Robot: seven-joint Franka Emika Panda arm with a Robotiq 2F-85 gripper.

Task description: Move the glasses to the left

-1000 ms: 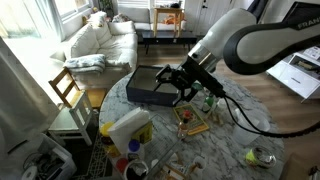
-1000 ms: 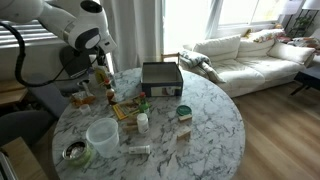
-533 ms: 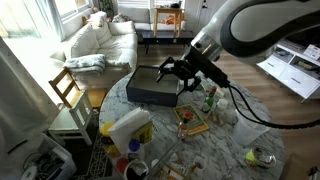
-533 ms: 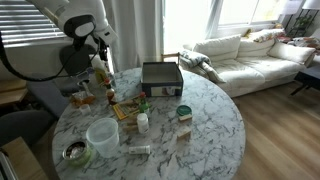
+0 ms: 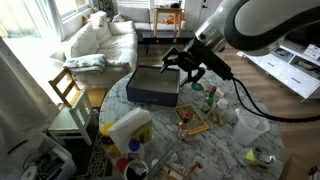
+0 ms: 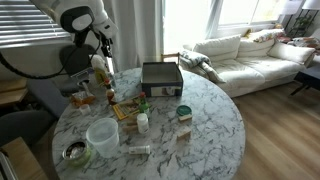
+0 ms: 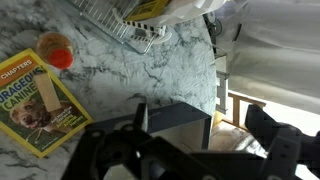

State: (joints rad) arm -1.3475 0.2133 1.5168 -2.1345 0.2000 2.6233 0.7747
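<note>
I cannot make out any glasses for certain in these views. My gripper (image 5: 186, 66) hangs in the air above the far edge of the black box (image 5: 152, 86), open and empty. It also shows in an exterior view (image 6: 101, 47) near the bottles at the table's rim. In the wrist view the two dark fingers are spread wide (image 7: 205, 135), with the black box (image 7: 182, 122) and the marble table (image 7: 150, 70) below them.
On the round marble table (image 6: 200, 125) are a yellow book (image 7: 35, 100), an orange cup (image 7: 55, 48), a wire rack (image 7: 120, 25), bottles (image 6: 104, 80), a white tub (image 6: 101, 133), a small pale oblong item (image 6: 137, 150) and a metal bowl (image 6: 73, 153). A wooden chair (image 5: 68, 90) stands beside the table.
My arm has risen a little. The gripper stays open and empty. Nothing on the table moved.
</note>
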